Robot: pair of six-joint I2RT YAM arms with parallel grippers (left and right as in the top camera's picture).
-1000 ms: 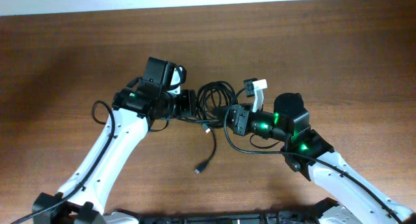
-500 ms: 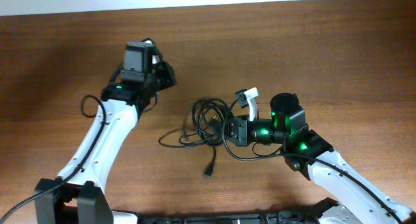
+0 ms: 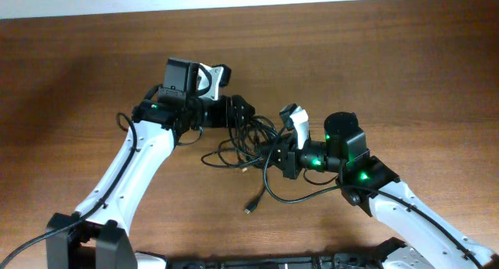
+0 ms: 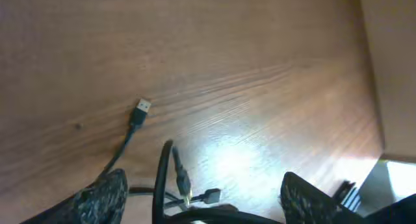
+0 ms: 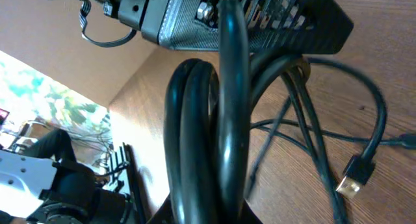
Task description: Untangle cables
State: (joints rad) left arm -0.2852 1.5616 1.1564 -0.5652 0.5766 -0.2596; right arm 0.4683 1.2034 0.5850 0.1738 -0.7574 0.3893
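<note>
1. Nearest my base, a loose plug hung in the air above the table, at 6 o'clock from the tangle. Its cord curved back up toward 12 o'clock.
2. My right claw sat at 4 o'clock of the tangle, pressed together on the cables. In its wrist view, doubled black loops rose straight up from between my fingers.
3. The cables formed one knotted bunch at table centre, between both claws, with strands trailing out toward 9 o'clock.
4. My left claw was at 12 o'clock of the tangle. Its fingers were spread wide with strands lying between them, gripping nothing.
</note>
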